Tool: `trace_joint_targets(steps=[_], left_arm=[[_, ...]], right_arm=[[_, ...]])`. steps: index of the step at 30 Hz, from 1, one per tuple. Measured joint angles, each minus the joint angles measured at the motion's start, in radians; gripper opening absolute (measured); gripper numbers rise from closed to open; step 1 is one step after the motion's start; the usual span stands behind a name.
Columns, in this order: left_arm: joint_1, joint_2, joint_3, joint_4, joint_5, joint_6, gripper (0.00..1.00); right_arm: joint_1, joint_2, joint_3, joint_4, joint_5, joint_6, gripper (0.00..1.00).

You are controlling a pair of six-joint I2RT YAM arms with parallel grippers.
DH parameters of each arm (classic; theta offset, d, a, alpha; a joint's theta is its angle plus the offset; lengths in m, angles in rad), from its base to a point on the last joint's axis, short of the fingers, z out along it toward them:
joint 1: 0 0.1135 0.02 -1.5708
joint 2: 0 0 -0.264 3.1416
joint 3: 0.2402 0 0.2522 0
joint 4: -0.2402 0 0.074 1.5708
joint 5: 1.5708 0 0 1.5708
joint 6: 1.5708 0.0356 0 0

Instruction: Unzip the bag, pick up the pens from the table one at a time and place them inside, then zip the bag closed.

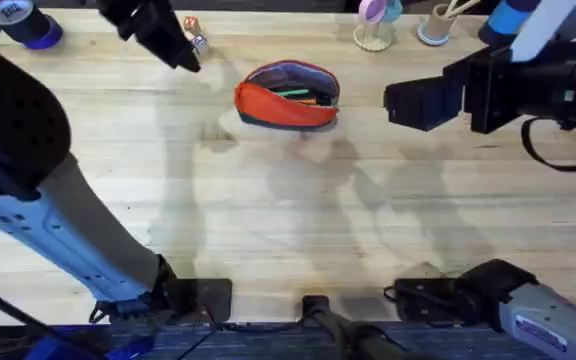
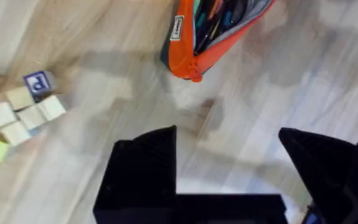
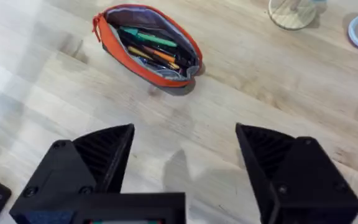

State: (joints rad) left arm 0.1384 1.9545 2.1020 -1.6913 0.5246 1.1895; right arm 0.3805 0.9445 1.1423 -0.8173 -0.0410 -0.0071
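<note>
Toward the far middle of the worktop (image 1: 288, 230) lay the bag (image 1: 288, 95), its zipper open and its mouth gaping; several pens (image 3: 151, 46) showed inside it, green, orange and dark ones among them, and no pen lay loose on the boards in any view; by that the filling looked finished and the zipping shut was the step in hand. Both sets of fingers stood wide apart and held nothing; the left gripper (image 2: 229, 168) hovered near the bag's end, where an orange nub (image 2: 194, 78) stuck out that may have been the zipper pull, though I could not tell for sure; the right gripper (image 3: 185, 162) hung well back from the bag, facing its open side. To close it well, one set of fingers would best pinch the fabric at the end where the zip begins and keep it taut, while the other took the pull and drew it straight along the teeth; the soft cloth would likely bunch or slide otherwise, and any pen poking up might jam the slider. Underneath ran pale planks with plain grain; small lettered blocks (image 2: 23, 109) sat near the left gripper; a roll of blue tape (image 1: 23, 22) and a few cups (image 1: 373, 30) stood along the far edge.
</note>
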Motion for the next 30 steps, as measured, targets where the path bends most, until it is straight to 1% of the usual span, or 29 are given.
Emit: trace_joint_targets(steps=[3,5,6,10,14,17,20,24,27,30], left_arm=[[0.044,0.000,-0.064,0.000,0.038,0.032,0.995],[0.064,0.000,-0.097,-0.001,0.052,0.048,0.995],[0.084,0.000,-0.126,-0.003,0.071,0.069,0.995],[0.094,-0.013,-0.158,-0.003,0.086,0.089,0.995],[0.099,-0.096,-0.211,0.017,0.090,0.107,0.995],[0.107,-0.197,-0.282,0.063,0.098,0.116,0.996],[0.118,-0.306,-0.381,0.125,0.105,0.122,0.996],[0.127,-0.403,-0.504,0.198,0.108,0.125,0.995],[0.127,-0.441,-0.579,0.248,0.107,0.128,0.994],[0.127,-0.449,-0.636,0.289,0.107,0.138,0.995]], right_arm=[[0.000,0.000,0.000,0.000,0.000,0.000,0.998],[0.000,0.000,0.000,0.000,0.000,0.000,0.998],[0.000,0.000,0.000,0.000,0.000,0.000,0.998],[0.000,0.000,0.000,0.000,0.000,0.000,0.998],[0.000,0.000,0.000,0.000,0.000,0.000,0.998],[0.000,0.000,0.000,0.000,0.000,0.000,0.998],[0.000,0.000,0.000,0.001,0.000,0.000,0.998],[0.000,0.000,0.000,0.007,0.000,0.000,0.998],[0.000,0.000,0.000,0.009,0.000,0.000,0.997],[0.000,0.000,0.000,0.009,0.000,0.000,0.997]])
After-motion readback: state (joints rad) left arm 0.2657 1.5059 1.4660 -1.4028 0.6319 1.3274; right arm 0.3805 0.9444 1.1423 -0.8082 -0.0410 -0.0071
